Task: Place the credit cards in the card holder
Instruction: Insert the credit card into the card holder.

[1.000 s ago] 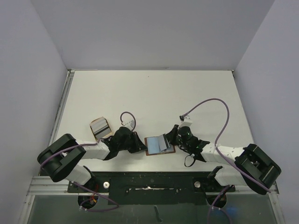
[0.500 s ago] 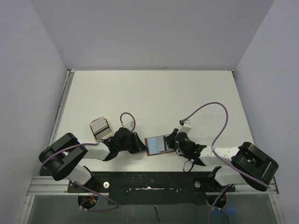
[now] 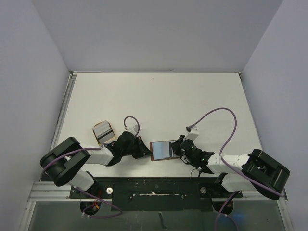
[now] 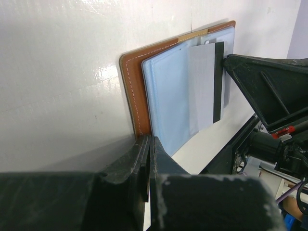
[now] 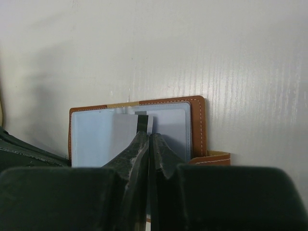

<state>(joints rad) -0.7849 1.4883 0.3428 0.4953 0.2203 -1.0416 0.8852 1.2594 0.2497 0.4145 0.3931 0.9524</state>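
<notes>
At the worktop's (image 3: 154,96) near edge, the left claw (image 4: 147,144) pinched the open card holder's (image 4: 132,86) brown rim. The right claw (image 5: 148,137) was clamped on a credit card (image 5: 126,129), likely light, stiff and slick, best held by its edge. Farther left, more cards (image 3: 102,132) lay in a tan dish (image 3: 94,130).

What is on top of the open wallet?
A grey card lies on the wallet, on its pale blue inside, pinched by the right end effector. Whatever sits under the card is hidden.
</notes>
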